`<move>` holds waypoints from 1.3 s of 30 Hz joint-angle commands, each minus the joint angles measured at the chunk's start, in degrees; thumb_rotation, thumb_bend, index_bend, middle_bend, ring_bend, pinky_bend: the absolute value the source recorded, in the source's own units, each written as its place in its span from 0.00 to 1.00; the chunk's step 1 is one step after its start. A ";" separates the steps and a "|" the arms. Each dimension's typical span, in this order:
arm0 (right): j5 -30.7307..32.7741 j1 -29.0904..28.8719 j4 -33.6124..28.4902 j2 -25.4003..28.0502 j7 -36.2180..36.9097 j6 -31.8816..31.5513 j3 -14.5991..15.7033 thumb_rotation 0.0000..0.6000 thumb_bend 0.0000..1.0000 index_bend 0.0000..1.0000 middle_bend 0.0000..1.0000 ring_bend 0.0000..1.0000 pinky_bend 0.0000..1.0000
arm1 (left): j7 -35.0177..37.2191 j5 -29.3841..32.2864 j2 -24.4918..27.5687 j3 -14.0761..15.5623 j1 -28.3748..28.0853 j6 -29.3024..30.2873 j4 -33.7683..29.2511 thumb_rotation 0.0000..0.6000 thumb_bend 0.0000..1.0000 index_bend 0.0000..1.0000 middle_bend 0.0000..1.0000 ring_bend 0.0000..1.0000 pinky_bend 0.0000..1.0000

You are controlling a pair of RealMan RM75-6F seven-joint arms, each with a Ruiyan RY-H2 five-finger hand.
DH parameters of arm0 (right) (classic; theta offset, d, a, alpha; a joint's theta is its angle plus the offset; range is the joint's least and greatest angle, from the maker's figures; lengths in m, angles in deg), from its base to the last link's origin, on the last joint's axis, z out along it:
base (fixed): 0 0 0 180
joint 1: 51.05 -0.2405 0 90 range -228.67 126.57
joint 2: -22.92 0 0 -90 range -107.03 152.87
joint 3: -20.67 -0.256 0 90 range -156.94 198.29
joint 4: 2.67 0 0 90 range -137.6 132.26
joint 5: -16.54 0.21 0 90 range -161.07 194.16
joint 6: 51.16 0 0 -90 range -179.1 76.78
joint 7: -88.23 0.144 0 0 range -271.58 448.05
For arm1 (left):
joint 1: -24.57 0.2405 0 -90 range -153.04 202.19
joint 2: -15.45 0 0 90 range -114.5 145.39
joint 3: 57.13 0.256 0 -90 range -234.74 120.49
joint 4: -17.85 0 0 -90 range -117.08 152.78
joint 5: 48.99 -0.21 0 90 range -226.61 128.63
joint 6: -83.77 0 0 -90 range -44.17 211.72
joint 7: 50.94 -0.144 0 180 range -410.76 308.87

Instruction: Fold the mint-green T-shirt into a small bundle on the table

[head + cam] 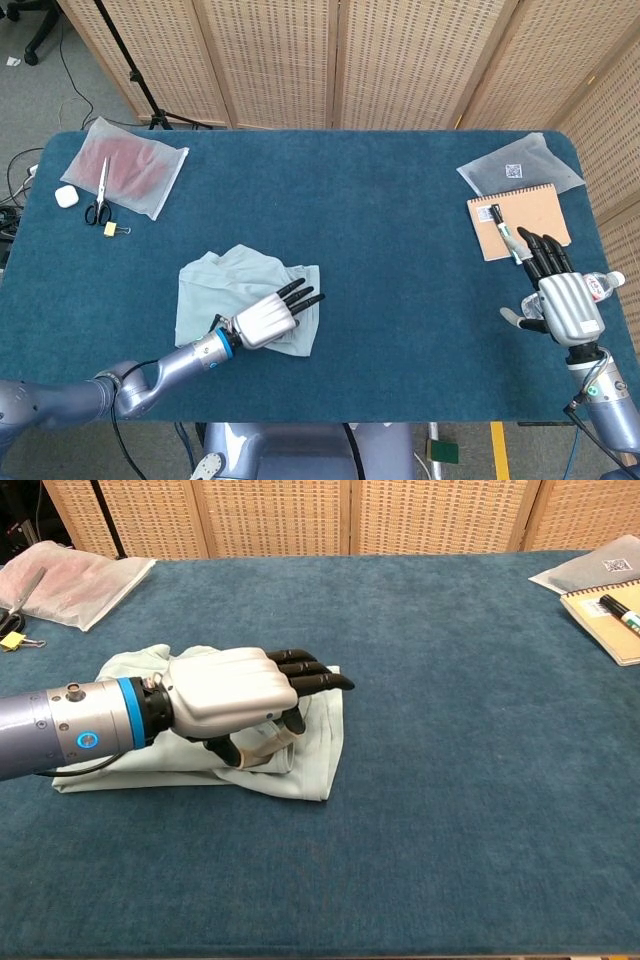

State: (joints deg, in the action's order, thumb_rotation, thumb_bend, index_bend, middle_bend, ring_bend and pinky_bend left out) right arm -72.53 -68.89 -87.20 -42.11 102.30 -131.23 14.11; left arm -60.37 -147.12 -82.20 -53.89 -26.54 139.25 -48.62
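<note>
My left hand [235, 692] pinched the folded T-shirt [205, 290] between thumb and bent index finger at the table's [400, 260] near left; my right hand [560, 300] hovered open, far right. I judged any sideways drag would undo the folds.

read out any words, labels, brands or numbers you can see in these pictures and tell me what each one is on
No text can be read.
Clear bag: a printed code label, too small to read.
Marker on the notebook: printed band, blurred.
Right hand: nothing legible.
Left hand on the T-shirt: no markings visible.
</note>
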 commanded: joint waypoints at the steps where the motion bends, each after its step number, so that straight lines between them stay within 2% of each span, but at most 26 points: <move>1: 0.00 0.01 -0.02 0.02 0.01 -0.03 -0.01 1.00 0.00 0.00 0.00 0.00 0.04 | 0.84 -0.53 -1.04 0.28 0.06 0.55 1.45 1.00 0.42 0.74 0.00 0.00 0.00; 7: 0.02 0.09 -0.07 0.15 0.15 -0.15 -0.04 1.00 0.00 0.00 0.00 0.00 0.04 | 1.97 -1.20 -1.44 0.24 0.19 2.16 2.32 1.00 0.41 0.72 0.00 0.00 0.00; 10: 0.01 0.12 -0.12 0.21 0.21 -0.22 -0.06 1.00 0.00 0.00 0.00 0.00 0.04 | 2.23 -1.38 -0.86 0.15 0.28 2.86 1.69 1.00 0.41 0.66 0.00 0.00 0.00; 12: -0.01 0.16 -0.17 0.26 0.23 -0.26 -0.05 1.00 0.00 0.00 0.00 0.00 0.04 | 2.26 -1.43 -0.15 0.07 0.34 3.25 0.88 1.00 0.40 0.52 0.00 0.00 0.00; 15: -0.07 0.19 -0.23 0.30 0.23 -0.35 -0.05 1.00 0.00 0.00 0.00 0.00 0.04 | 1.97 -0.65 1.75 -0.11 0.57 2.90 -1.67 1.00 0.32 0.15 0.00 0.00 0.00; 17: -0.09 0.21 -0.28 0.31 0.18 -0.38 -0.04 1.00 0.00 0.00 0.00 0.00 0.04 | 1.62 -0.29 3.24 -0.33 0.74 3.04 -3.62 1.00 0.24 0.03 0.00 0.00 0.00; 18: -0.10 0.22 -0.32 0.33 0.16 -0.38 -0.01 1.00 0.00 0.00 0.00 0.00 0.04 | 1.37 -0.13 4.14 -0.48 0.92 3.34 -4.66 1.00 0.20 0.00 0.00 0.00 0.00; 21: -0.13 0.24 -0.49 0.41 0.04 -0.28 0.07 1.00 0.00 0.00 0.00 0.00 0.04 | 1.10 0.28 6.13 -0.86 1.45 4.24 -6.84 1.00 0.06 0.00 0.00 0.00 0.00; 23: -0.11 0.24 -0.63 0.44 -0.08 -0.23 0.08 1.00 0.00 0.00 0.00 0.00 0.04 | 0.96 0.99 7.36 -1.22 1.95 4.63 -7.98 1.00 0.01 0.00 0.00 0.00 0.00; 27: -0.18 0.24 -0.80 0.47 -0.29 -0.15 0.16 1.00 0.00 0.00 0.00 0.00 0.04 | 1.13 2.04 8.66 -1.73 2.78 5.30 -9.12 1.00 0.00 0.00 0.00 0.00 0.00; 39: -0.48 0.42 -1.23 0.74 -0.10 -0.57 0.20 1.00 0.00 0.00 0.00 0.00 0.04 | 7.04 4.24 11.36 -3.57 7.67 13.08 -8.06 1.00 0.00 0.00 0.00 0.00 0.00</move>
State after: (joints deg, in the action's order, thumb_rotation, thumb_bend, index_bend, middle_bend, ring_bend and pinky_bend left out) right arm -72.99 -68.49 -88.42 -41.38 102.20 -131.78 14.30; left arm -54.33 -143.56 -71.21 -57.14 -19.63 151.67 -57.12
